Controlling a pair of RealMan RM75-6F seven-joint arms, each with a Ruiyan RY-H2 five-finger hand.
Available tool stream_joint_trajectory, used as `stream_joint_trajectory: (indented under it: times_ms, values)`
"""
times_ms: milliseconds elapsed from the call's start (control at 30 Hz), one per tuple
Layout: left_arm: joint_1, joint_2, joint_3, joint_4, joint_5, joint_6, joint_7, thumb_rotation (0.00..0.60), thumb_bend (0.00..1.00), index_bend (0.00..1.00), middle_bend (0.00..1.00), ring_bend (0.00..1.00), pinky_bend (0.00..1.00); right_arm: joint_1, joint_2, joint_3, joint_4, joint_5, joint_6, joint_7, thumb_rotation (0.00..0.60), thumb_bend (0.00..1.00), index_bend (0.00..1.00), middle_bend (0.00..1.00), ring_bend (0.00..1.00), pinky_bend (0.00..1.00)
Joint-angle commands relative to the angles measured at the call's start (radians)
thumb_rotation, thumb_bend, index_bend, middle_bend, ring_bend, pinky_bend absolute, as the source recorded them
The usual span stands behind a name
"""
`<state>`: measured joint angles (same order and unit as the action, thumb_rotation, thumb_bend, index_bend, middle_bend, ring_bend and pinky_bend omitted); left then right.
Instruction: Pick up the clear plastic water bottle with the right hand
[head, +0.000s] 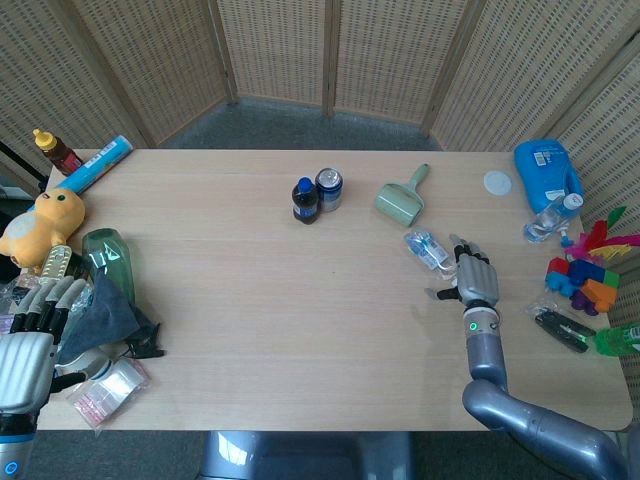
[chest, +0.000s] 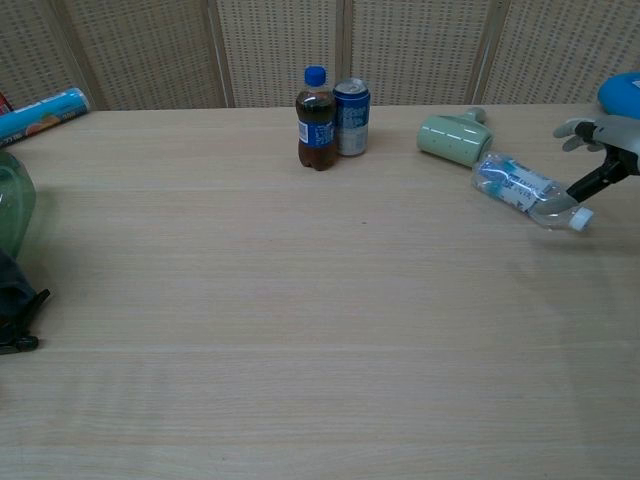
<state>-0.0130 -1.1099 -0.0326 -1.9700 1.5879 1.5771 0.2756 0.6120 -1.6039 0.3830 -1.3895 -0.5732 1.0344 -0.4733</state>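
The clear plastic water bottle (head: 431, 250) (chest: 524, 187) lies on its side on the wooden table (head: 270, 300), right of centre, with its white cap toward the robot's right. My right hand (head: 476, 280) (chest: 603, 150) hovers just past the cap end with fingers spread, holding nothing. In the chest view its thumb (chest: 590, 183) reaches down close to the cap; whether it touches is unclear. My left hand (head: 28, 345) sits at the near left corner, fingers straight and apart, empty, next to a dark cloth (head: 100, 315).
A cola bottle (head: 305, 200) and a can (head: 329, 189) stand at the back centre, with a green scoop (head: 401, 203) just behind the lying bottle. At the right edge are a blue jug (head: 548, 172), a second clear bottle (head: 551, 217) and a white lid (head: 497, 183). Clutter fills the left edge.
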Motion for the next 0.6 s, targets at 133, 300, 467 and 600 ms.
stream_joint_trajectory:
  times_ms: [133, 300, 467, 600]
  values:
    - [-0.001, -0.004, -0.004, 0.009, -0.007, 0.001, 0.003, 0.6, 0.0, 0.0, 0.0, 0.0, 0.0, 0.084, -0.089, 0.014, 0.178, 0.106, -0.066, -0.055, 0.541, 0.0, 0.0, 0.0, 0.0, 0.0]
    - [-0.003, -0.007, -0.011, 0.018, -0.015, 0.006, 0.009, 0.6, 0.0, 0.0, 0.0, 0.0, 0.0, 0.121, -0.13, 0.02, 0.285, 0.177, -0.11, -0.084, 0.542, 0.0, 0.0, 0.0, 0.0, 0.0]
    - [-0.007, -0.016, -0.015, 0.031, -0.029, 0.0, 0.013, 0.6, 0.0, 0.0, 0.0, 0.0, 0.0, 0.155, -0.179, 0.022, 0.368, 0.226, -0.134, -0.114, 0.538, 0.0, 0.0, 0.0, 0.0, 0.0]
    - [-0.007, -0.016, -0.018, 0.033, -0.033, 0.004, 0.012, 0.6, 0.0, 0.0, 0.0, 0.0, 0.0, 0.176, -0.221, 0.032, 0.444, 0.239, -0.148, -0.113, 0.539, 0.0, 0.0, 0.0, 0.0, 0.0]
